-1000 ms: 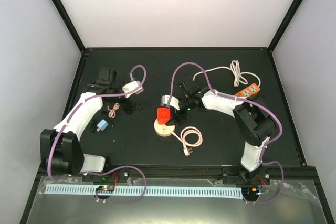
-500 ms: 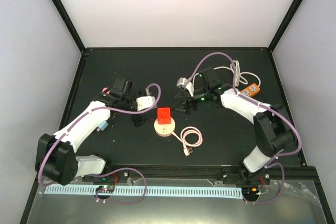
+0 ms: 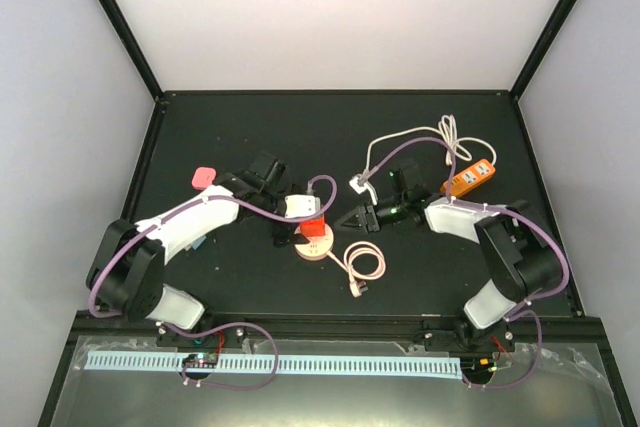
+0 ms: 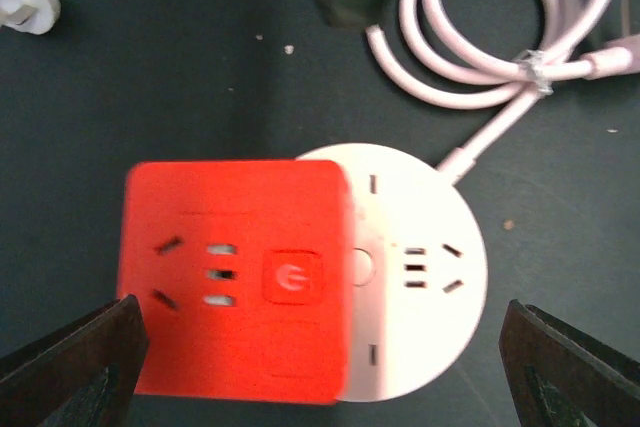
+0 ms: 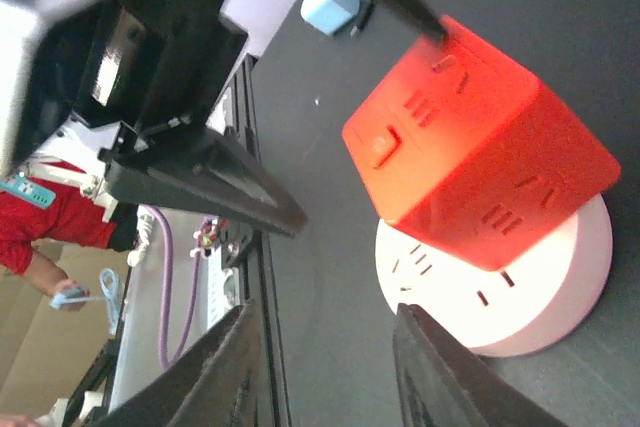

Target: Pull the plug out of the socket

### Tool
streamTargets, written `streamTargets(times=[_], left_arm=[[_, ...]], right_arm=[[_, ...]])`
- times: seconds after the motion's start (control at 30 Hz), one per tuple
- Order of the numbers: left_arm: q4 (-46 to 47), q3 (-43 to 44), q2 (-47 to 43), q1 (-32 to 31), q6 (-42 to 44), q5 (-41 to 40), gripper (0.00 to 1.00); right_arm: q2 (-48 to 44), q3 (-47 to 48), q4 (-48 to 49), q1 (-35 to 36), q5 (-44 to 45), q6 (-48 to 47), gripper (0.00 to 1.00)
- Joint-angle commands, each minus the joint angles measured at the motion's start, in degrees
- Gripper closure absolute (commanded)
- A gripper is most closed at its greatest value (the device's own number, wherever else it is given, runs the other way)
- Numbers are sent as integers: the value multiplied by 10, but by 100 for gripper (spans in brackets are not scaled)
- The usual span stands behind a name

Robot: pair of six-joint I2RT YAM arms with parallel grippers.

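Red plug (image 3: 313, 226), seen from above, sits on the white socket (image 3: 320, 247), left gripper (image 3: 290, 233) at its 10 o'clock, right gripper (image 3: 358, 219) at 3. Left wrist: jaws wide, straddling both; socket may lift along. Right wrist: jaws narrow, empty, socket unpinned

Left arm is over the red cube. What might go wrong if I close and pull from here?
1. The left fingers straddle both the red cube and the white socket, so closing may pinch the pair together, not the cube alone.
2. Nothing pins the socket; the right fingers hover off to its side, so it could lift with the cube.
3. Its pink cable lies coiled close by and may drag.
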Motion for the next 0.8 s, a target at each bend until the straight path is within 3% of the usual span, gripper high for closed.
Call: streamTargets(times=[0.0,0.33,0.53,0.77], left_arm=[[8,44,39,-14,-25,-42,1],[30,44,60,-20,-29,-48,4],[37,41,60,-21,-51,-43,28],[48,17,40,-24,-58,-27,44]], right_arm=[[33,-26,95,1,-27,81,63],[75,-31,168,26,-16,137,81],[83,-36,206,54,32,182,98],[92,-42,218,81,47,199,99]])
